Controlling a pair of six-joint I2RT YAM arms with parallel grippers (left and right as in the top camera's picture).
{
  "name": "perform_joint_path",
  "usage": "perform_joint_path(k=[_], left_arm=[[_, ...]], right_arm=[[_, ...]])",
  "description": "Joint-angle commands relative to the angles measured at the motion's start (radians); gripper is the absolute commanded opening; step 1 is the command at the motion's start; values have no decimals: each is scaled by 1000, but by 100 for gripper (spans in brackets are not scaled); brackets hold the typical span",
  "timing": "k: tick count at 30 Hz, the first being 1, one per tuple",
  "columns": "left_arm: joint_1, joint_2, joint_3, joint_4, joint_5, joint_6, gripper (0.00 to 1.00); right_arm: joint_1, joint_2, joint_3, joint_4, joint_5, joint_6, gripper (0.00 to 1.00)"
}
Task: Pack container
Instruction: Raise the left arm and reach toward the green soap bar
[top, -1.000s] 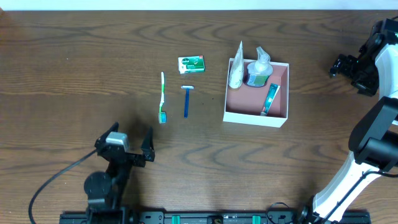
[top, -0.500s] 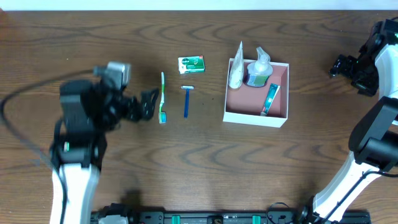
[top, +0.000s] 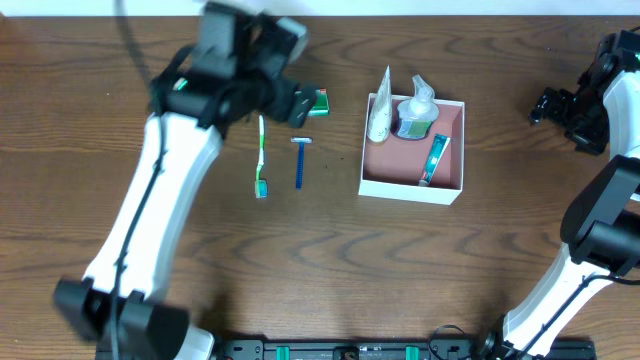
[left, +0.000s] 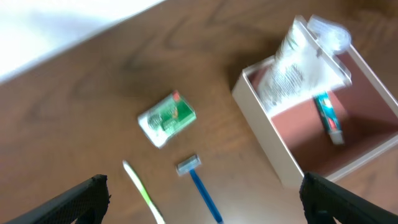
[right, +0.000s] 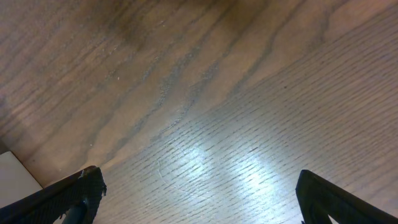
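Jaws wide, left gripper (left: 202, 186) hovers over soap packet (left: 166, 118) (lettering illegible) near container (left: 268, 132); right gripper (right: 198, 174) jaws wide too.

The left arm (top: 170, 190), white links with dark joints, stretches in a long diagonal from its base at the near left edge of the desk (top: 400, 270) towards the far side. Its wrist and the left claw (top: 290, 100) are smeared with blur, and the claw angles downward with its two fingers spread wide and nothing between them. The right arm (top: 600, 225) stands folded at the right edge, a white lower link rising to a dark elbow and on to the wrist, where the right claw (top: 548, 105) points down at the desk, its fingers likewise wide apart and empty.
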Motion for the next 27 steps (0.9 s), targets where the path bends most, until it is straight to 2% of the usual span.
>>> perform_joint_path(k=[1,6,7,11,15,20,27], left_arm=[[-22,93,77,-10,-120,31,98],[-23,146,76,-14,-139,29,98],[-19,149,76,-6,-141,4,98],[19,177,76,39,-226,-219,98],[89,229,76,53,-227,-303,98],[137,299,76,61,-200,-314,98],[72,351,76,80,-227,-312,98]], right_arm=[[-8,-3,0,0,10,9,99],[-8,-3,0,0,10,9,99],[-8,-3,0,0,10,9,99],[-8,-3,0,0,10,9,99],[-8,-3,0,0,10,9,99],[-8,-3,0,0,10,9,99],[-8,-3,0,0,11,9,99]])
